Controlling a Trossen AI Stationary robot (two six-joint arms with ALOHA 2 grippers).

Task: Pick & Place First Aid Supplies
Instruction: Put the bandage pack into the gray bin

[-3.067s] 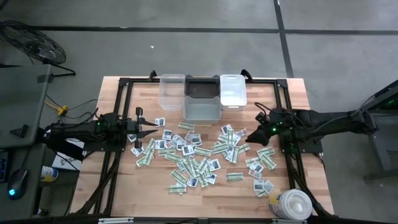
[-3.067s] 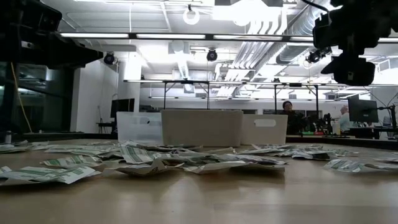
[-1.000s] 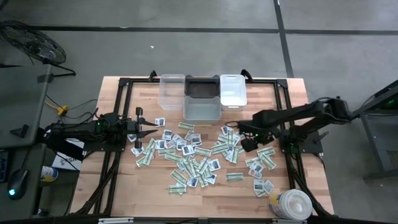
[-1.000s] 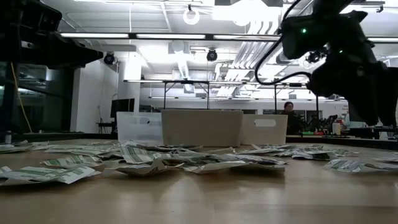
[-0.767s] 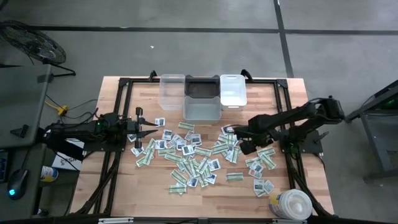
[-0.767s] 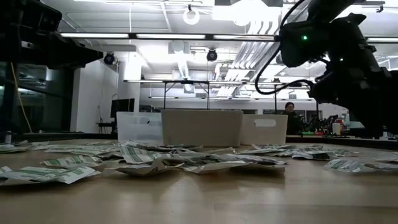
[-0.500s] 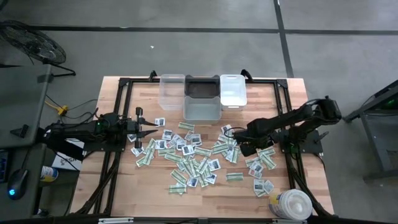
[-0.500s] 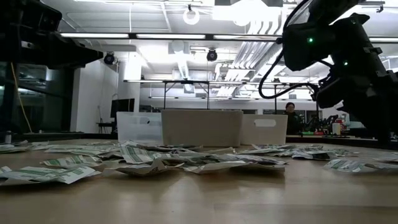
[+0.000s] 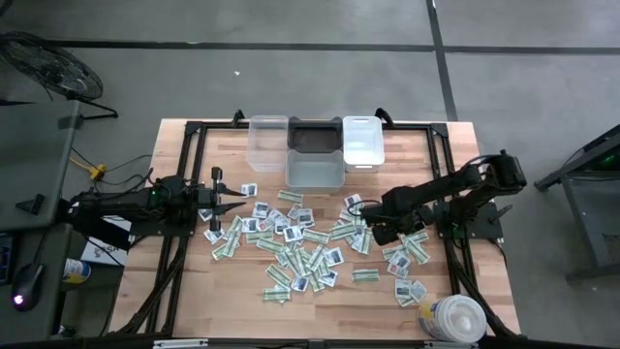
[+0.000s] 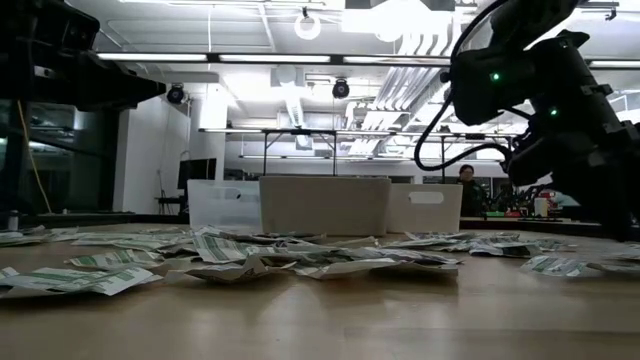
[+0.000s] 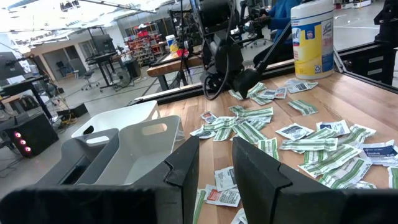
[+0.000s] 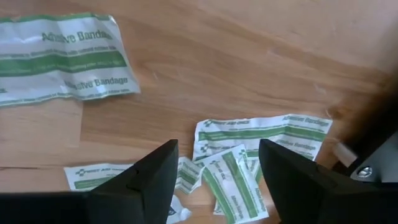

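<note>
Bright ceiling strip lights [image 10: 300,57] glare overhead, leaving the arms as dark silhouettes; table light stays even, shadows soft, nearest packets [image 10: 90,282] blurred.

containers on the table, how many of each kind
bins: 4
round tub: 1
total: 5

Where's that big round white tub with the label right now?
In the high view, the big round white tub stands at the table's near right corner, just beyond the last scattered small flat packets and well away from the plastic bins at the far edge.
</note>
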